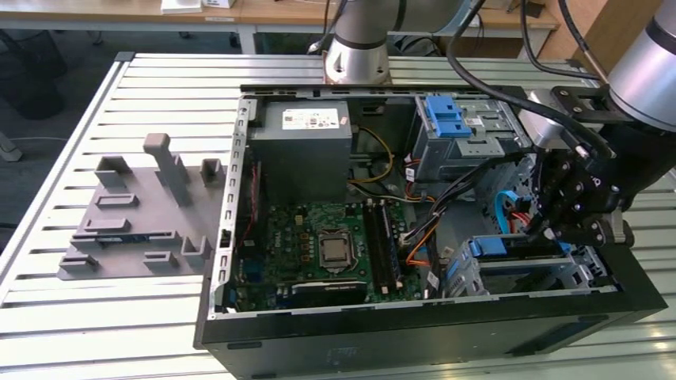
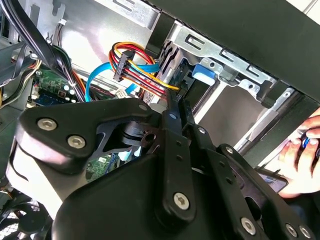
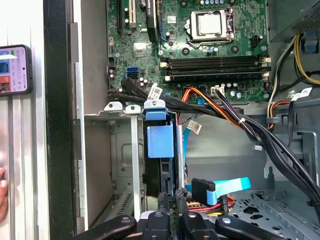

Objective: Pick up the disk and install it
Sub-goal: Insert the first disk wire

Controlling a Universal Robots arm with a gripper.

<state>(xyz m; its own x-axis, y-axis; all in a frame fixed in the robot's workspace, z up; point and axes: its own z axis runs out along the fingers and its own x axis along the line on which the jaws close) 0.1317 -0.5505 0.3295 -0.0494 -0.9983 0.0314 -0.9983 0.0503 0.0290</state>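
Observation:
The disk (image 3: 160, 142) stands on edge in the metal drive cage (image 3: 122, 112) at the front corner of the open computer case, its blue rail frame and tab facing outwards. In the exterior view the disk (image 1: 505, 247) sits in the cage at that view's right. My gripper (image 3: 172, 197) is shut, with its two thin fingers pressed together and their tips at the disk's rear end, beside the cable connectors. In the second wrist view the gripper (image 2: 172, 102) points straight at the disk (image 2: 174, 62). In the exterior view the gripper (image 1: 549, 229) reaches down inside the case.
Bundled power cables (image 3: 235, 117) and a blue data cable (image 3: 227, 185) cross close to the fingers. The motherboard (image 1: 328, 245), the grey power supply box (image 1: 306, 146) and a second cage with blue latches (image 1: 454, 119) fill the case. A person's hand (image 2: 300, 150) and a phone (image 3: 15, 67) are just outside the case wall.

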